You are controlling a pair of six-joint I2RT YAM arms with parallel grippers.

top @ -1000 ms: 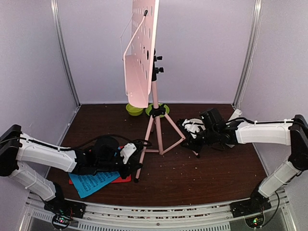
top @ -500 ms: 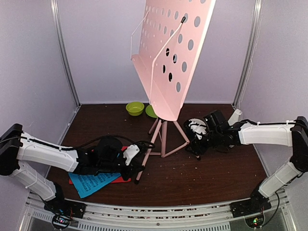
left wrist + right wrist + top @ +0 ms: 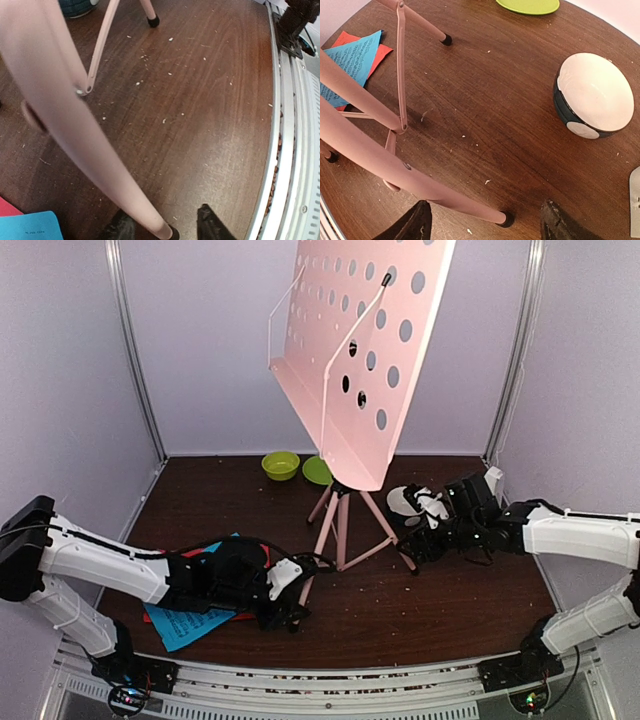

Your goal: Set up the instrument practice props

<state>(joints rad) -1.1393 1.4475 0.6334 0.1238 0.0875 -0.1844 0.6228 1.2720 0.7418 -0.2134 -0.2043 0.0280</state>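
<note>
Two grippers sit low on either side of the pale pink tripod music stand (image 3: 340,525). The stand is upright near the middle of the dark wooden table (image 3: 440,610), with its hole-dotted desk (image 3: 365,350) tilted high above the legs.

The left gripper (image 3: 290,608) is at about 7 o'clock from the tripod's hub. Its jaws are spread around the black-capped end of the near leg (image 3: 95,145). One fingertip (image 3: 120,229) is close beside the leg and the other is clearly apart.

The right gripper (image 3: 420,540) is at about 3 o'clock. Its jaws are wide apart, and the right leg's foot (image 3: 506,218) sits between them, touching neither.

At 8 o'clock the blue music sheet (image 3: 185,622) lies flat on top of the red music sheet (image 3: 381,54), partly under the left arm. A white bowl with dark base (image 3: 595,90) sits at 2 o'clock, just beyond the right gripper. A lime green bowl (image 3: 280,464) and a lime green plate (image 3: 316,471) sit side by side at 12 o'clock, by the back wall.
</note>
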